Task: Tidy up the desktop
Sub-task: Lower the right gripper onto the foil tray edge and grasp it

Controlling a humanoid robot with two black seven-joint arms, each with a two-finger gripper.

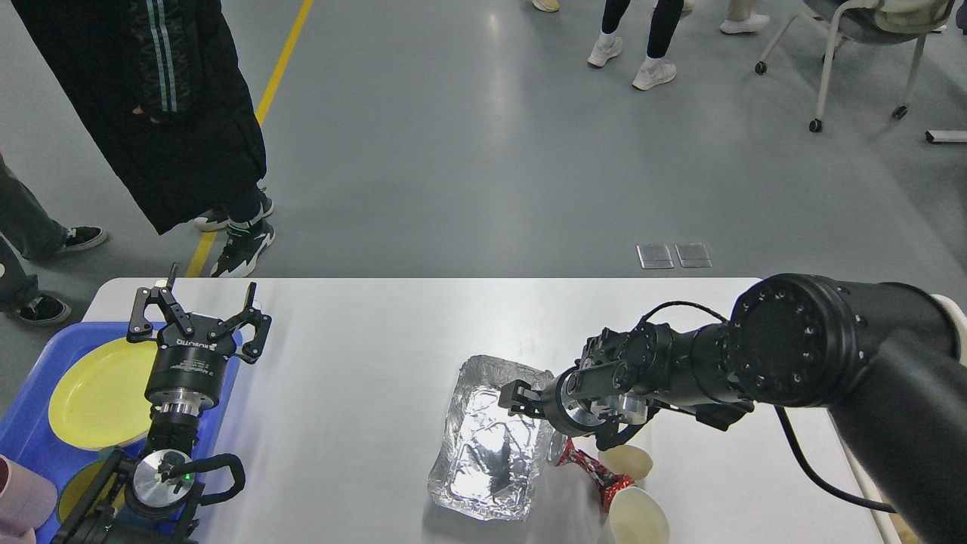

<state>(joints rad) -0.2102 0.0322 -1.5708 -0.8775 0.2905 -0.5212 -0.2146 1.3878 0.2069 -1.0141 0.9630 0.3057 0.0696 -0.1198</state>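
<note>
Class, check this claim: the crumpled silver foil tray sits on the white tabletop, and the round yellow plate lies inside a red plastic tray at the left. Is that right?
Not quite. In the head view the round yellow plate lies in a blue plastic tray, not a red one. The crumpled silver foil tray does sit on the white tabletop.

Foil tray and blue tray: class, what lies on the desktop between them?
In the head view, nothing rests on the desktop between the foil tray and the blue tray; only the left end effector, open, stands at the blue tray's edge.

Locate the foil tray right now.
Head view: foil tray lies right of centre on the desktop, just left of the right gripper and the crushed red can.
</note>
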